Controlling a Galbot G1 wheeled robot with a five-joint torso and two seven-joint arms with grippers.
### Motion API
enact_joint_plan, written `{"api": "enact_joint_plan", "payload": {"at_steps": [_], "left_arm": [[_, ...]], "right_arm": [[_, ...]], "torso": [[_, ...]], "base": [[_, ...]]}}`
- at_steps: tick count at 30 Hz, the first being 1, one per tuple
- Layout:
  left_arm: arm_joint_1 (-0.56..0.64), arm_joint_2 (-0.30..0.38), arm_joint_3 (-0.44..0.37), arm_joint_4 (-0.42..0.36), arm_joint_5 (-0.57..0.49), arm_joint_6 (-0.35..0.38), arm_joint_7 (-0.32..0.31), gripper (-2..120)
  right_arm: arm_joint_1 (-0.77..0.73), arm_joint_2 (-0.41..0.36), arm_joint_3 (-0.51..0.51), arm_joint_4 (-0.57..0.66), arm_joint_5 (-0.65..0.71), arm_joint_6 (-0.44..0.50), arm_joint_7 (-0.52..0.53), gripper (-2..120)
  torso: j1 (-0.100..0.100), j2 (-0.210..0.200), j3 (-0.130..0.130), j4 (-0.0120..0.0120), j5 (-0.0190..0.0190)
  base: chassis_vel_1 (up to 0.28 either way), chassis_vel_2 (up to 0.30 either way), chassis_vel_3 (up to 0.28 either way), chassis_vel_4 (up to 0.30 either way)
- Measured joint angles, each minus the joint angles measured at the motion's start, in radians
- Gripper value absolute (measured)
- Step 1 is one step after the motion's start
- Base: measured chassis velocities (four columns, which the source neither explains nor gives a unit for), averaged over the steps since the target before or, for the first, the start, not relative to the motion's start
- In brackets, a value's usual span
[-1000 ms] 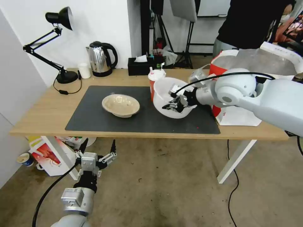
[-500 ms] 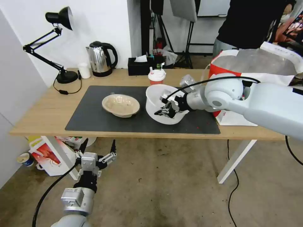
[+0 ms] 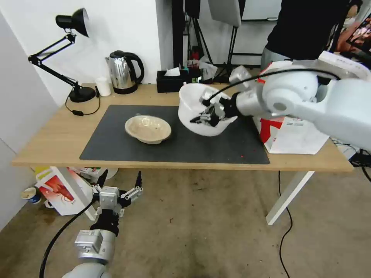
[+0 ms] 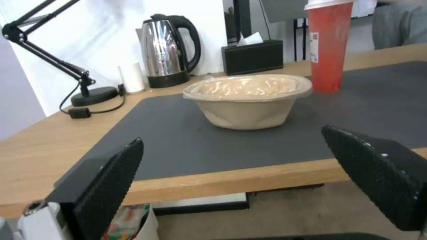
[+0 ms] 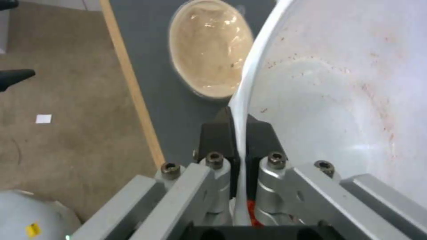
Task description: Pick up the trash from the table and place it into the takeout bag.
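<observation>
**Operator:** What is nearest to you?

**Describer:** Your left gripper (image 3: 120,184) hangs before the long light-wood table (image 3: 50,135), fingers spread wide. On the dark grey mat sits the shallow beige paper bowl (image 3: 148,129).

**Operator:** And farther back?

**Describer:** Your right gripper (image 3: 204,116) pinches the rim of the large white round bowl (image 3: 195,104), tilted above the mat. The white and red foil-lined takeout bag (image 3: 293,133) stands beside it.

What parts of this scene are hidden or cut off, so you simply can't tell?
- Takeout bag: head view, the right arm covers its opening; contents unknown.
- Red drink cup: left wrist view, top edge cuts off its lid; head view, the white bowl held by the right gripper covers it.
- Left gripper: idle in front of the table.
</observation>
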Motion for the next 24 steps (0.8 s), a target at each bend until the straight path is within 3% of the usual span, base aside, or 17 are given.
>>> {"api": "enact_joint_plan", "payload": {"at_steps": [24], "left_arm": [[0.0, 0.0, 0.0, 0.0, 0.0, 0.0, 0.0, 100]], "right_arm": [[0.117, -0.023, -0.027, -0.003, 0.046, 0.0, 0.001, 0]], "torso": [[0.0, 0.0, 0.0, 0.0001, 0.0]], "base": [[0.0, 0.0, 0.0, 0.0]]}}
